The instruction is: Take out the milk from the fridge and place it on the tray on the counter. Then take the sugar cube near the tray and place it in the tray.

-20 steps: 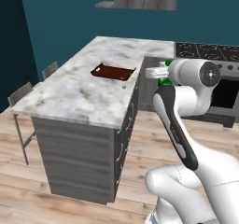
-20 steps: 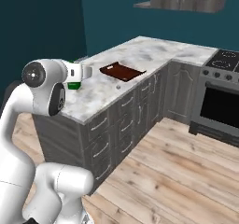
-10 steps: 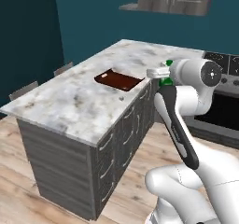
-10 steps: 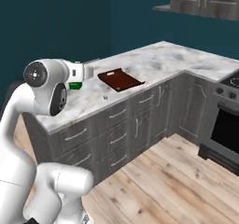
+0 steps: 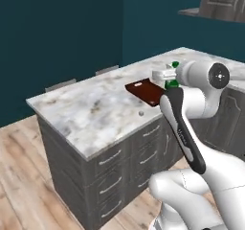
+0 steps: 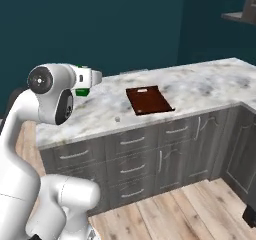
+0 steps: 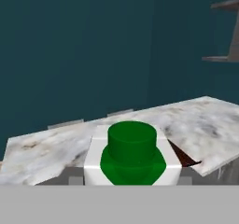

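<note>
We see the hand [image 5: 168, 76] held out level from the arm's wrist, above the table's [image 5: 91, 110] near edge, clasping the milk [image 7: 133, 157]. In the hand view the carton sits right under the camera, its green cap and gabled top facing us with the white band around it, and the finger tips hide behind it. From the left base view we get just a sliver of green at the hand, beside the arm's big white joint. In the right base view the green part of the milk [image 6: 81, 91] hangs just below the white hand [image 6: 90, 79], over the left part of the table [image 6: 210, 84].

The arm stands tall from the base, elbow high, its forearm bent forward toward the table.

The tray [image 5: 146, 91] lies flat on the table just past the hand; the right base view shows its whole outline [image 6: 148, 99], with the slot handle at the far edge. A small pale speck, which we take for the sugar cube [image 5: 140, 113], rests on the table near the tray, seen also from the right [image 6: 118, 118]. Dark grey drawers [image 6: 132, 159] with silver handles front the table.
</note>
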{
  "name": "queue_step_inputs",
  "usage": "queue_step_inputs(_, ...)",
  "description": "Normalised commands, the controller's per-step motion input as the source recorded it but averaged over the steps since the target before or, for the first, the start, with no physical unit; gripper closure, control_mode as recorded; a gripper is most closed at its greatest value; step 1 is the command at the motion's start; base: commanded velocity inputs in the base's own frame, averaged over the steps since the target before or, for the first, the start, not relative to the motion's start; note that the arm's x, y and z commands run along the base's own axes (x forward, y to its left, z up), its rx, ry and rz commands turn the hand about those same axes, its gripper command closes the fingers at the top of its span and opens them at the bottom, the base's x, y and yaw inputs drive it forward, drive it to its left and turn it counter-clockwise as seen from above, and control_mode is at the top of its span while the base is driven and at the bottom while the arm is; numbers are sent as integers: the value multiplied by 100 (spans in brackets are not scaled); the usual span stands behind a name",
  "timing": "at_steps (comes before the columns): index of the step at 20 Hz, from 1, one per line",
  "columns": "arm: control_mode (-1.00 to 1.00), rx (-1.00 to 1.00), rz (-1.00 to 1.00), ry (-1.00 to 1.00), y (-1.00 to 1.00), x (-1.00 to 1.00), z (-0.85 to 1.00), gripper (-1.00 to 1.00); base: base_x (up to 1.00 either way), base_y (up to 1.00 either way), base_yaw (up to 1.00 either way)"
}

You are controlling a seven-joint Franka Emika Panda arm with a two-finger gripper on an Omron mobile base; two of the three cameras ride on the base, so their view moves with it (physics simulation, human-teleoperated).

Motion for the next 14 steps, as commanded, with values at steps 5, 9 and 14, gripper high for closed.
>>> queue_step_inputs(5, 100, 0, 0, 0, 0, 0, 0, 100, 11, -100, 48)
queue_step_inputs(9, 100, 0, 0, 0, 0, 0, 0, 100, 11, -100, 47)
queue_step_inputs(14, 100, 0, 0, 0, 0, 0, 0, 100, 14, -100, 40)
